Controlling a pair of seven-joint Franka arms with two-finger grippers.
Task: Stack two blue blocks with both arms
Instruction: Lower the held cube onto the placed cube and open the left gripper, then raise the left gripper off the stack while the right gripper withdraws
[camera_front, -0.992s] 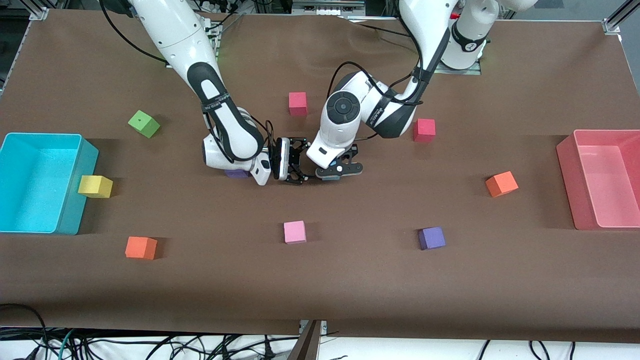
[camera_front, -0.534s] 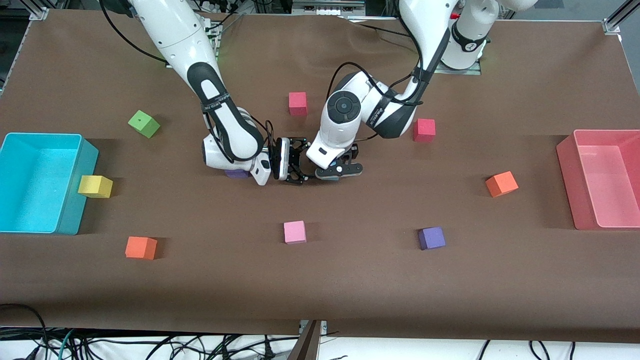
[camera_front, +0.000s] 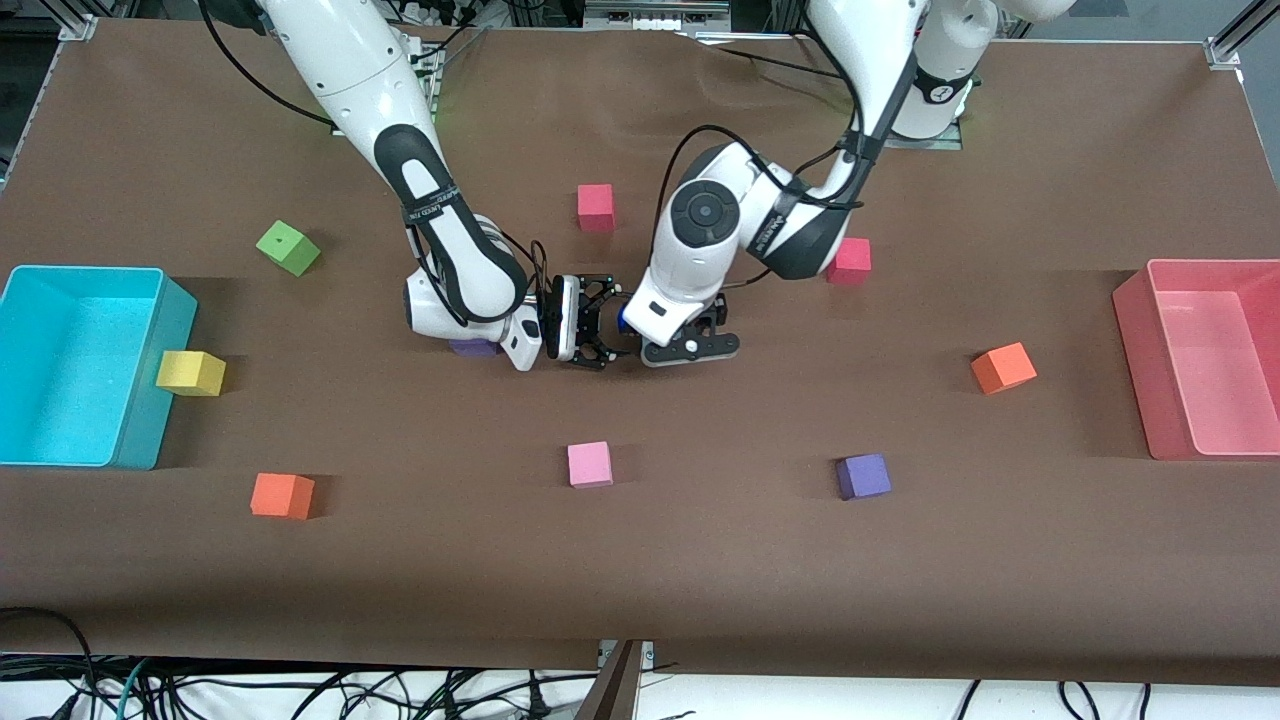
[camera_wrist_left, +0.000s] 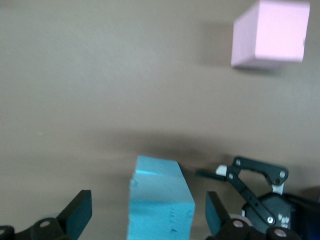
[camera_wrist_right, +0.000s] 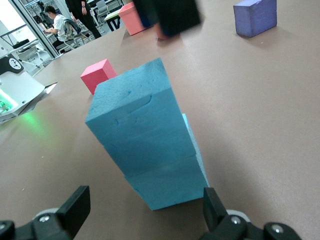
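Observation:
The two blue blocks stand stacked in the middle of the table. In the right wrist view the top block (camera_wrist_right: 135, 112) sits slightly askew on the lower one (camera_wrist_right: 167, 177). From the front only a blue sliver (camera_front: 623, 318) shows under the left arm's hand. My left gripper (camera_front: 672, 342) hovers just over the stack, open, its fingers above the top block (camera_wrist_left: 159, 200) without touching it. My right gripper (camera_front: 597, 335) lies low beside the stack, open and holding nothing.
Loose cubes lie around: pink (camera_front: 589, 464), purple (camera_front: 863, 476), two red (camera_front: 595, 206) (camera_front: 850, 260), two orange (camera_front: 1003, 367) (camera_front: 282, 495), yellow (camera_front: 190, 372), green (camera_front: 287, 247). A cyan bin (camera_front: 85, 272) and a pink bin (camera_front: 1135, 350) stand at the table's ends.
My left gripper has opened, let go of the top blue block, and lifted a little off the stack. The right arm has not moved.

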